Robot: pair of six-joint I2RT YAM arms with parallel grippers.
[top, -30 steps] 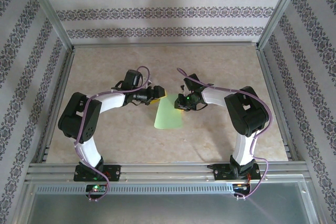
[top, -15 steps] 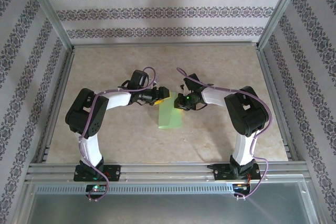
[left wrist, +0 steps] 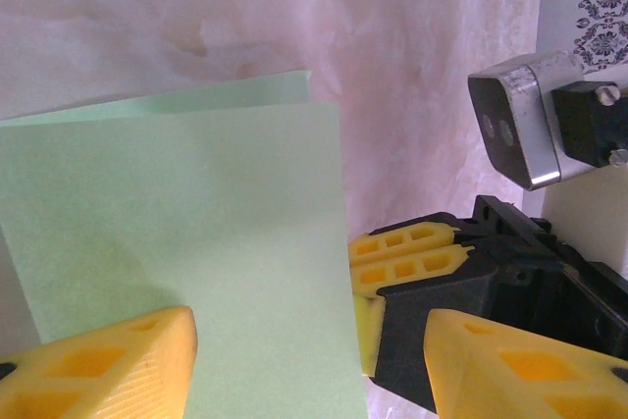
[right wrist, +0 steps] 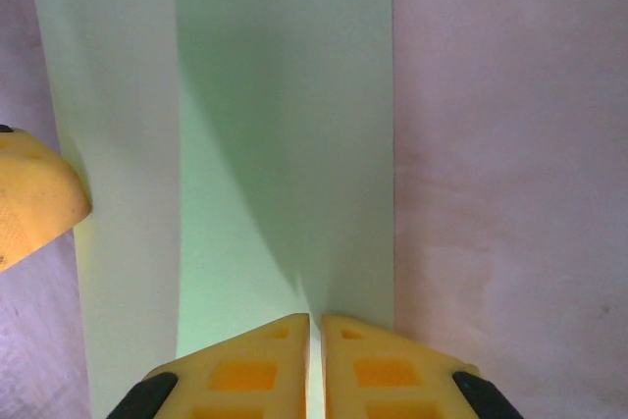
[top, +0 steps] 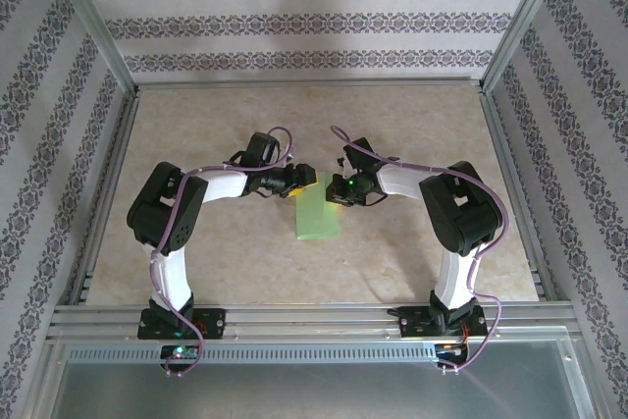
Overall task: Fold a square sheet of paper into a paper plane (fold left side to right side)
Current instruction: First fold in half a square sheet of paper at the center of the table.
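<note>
Your left arm (top: pixel 167 213) and right arm (top: pixel 461 208) pair white shells with black joints, lilac cables (top: pixel 279 134) looping along both. A green light (top: pixel 349 183) glows at the right wrist. Your fingers (left wrist: pixel 108 360) are yellow, ribbed and square-pocketed, on black mounts; a silver block (left wrist: pixel 515 120) shows two holes.

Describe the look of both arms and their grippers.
The left arm and right arm: white links, black joint housings, a purple cable along each. The left gripper and right gripper: black bodies with yellow fingers bearing square recesses. A green light glows at the right wrist.
</note>
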